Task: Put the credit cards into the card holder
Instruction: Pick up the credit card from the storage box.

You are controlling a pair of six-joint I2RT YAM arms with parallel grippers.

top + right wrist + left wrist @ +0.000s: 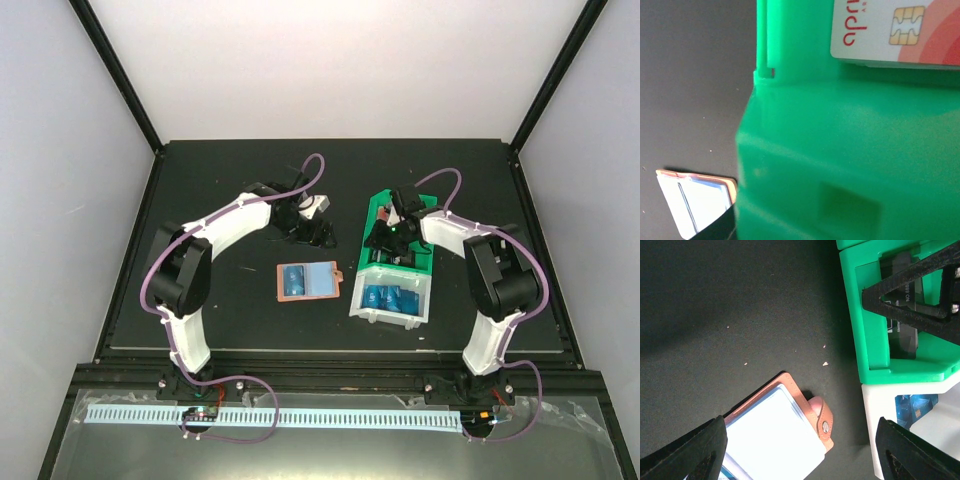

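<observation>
Showing red lettering, a card (895, 30) lies in the green bin (840, 150); left claw (800, 446) released, right claw (388, 238) unclear.

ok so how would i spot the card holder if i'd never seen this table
On the black table, find the white bin beside the green bin. Just left of it lies the card holder, opened flat. It alone is salmon-pink, with a blue card in its left half.
</observation>
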